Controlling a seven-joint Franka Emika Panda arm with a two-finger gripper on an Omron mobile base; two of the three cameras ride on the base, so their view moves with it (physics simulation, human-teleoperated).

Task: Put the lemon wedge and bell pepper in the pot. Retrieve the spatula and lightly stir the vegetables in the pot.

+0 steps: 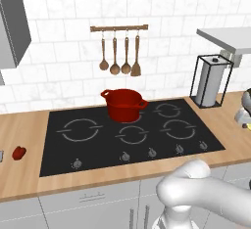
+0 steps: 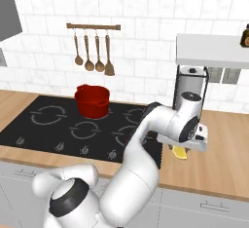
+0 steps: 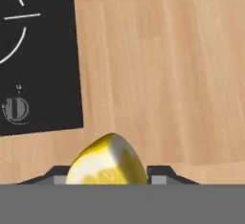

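Note:
My gripper [image 3: 107, 179] is shut on the lemon wedge [image 3: 107, 161], a pale-yellow piece that sits between the two finger tips. From the right base view the lemon wedge [image 2: 180, 153] hangs under the hand just above the wooden counter, right of the cooktop. The deep-red pot [image 1: 123, 104] stands at the back middle of the cooktop, and it appears again as the pot [image 2: 91, 100] far left of the hand. A small red bell pepper [image 1: 18, 152] lies on the counter left of the cooktop. The spatula hangs on the rail behind the pot.
The black cooktop [image 1: 98, 145] with its knobs covers the counter's middle. Wooden spoons and a turner hang on a rail [image 1: 119, 28] behind the pot. A paper-towel holder [image 1: 211, 81] stands at the back right under a grey shelf [image 2: 211, 49].

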